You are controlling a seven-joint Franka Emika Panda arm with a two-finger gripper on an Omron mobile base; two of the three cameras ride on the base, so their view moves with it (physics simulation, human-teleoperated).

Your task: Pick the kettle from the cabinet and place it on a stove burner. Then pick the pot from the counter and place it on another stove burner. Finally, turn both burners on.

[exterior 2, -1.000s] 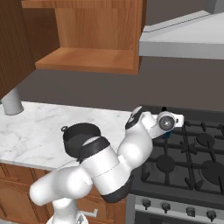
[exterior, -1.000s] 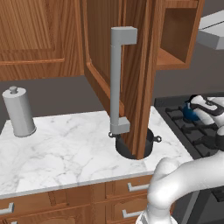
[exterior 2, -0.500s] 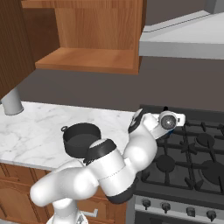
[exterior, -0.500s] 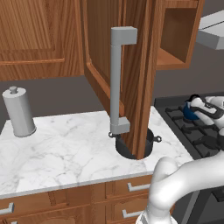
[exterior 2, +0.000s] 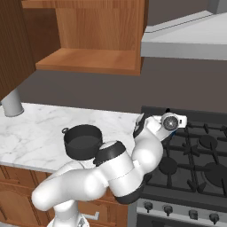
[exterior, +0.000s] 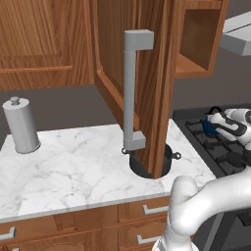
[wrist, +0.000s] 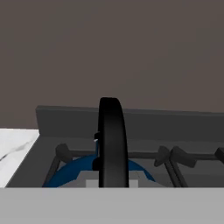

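The blue kettle (exterior: 211, 126) hangs by its black arched handle (wrist: 111, 140) just above the back-left stove burner (wrist: 70, 154), with my gripper (exterior: 219, 120) shut on that handle. In the hand view the kettle's blue body (wrist: 72, 173) sits low, right over the grate. In the right base view the hand covers the kettle. The dark pot (exterior 2: 82, 141) stands on the marble counter (exterior 2: 40, 128) left of the stove (exterior 2: 199, 153); in the left base view the open cabinet door (exterior: 152, 73) hides part of the pot (exterior: 166, 159).
The cabinet door swings out over the counter with its long grey bar handle (exterior: 131, 93). A tall grey canister (exterior: 20, 125) stands at the counter's back left. A range hood (exterior 2: 186, 40) hangs above the stove, whose knobs (exterior 2: 168, 208) line the front.
The hand with the kettle has edged slightly right over the back-left burner. The pot, the door and the canister have stayed where they were.
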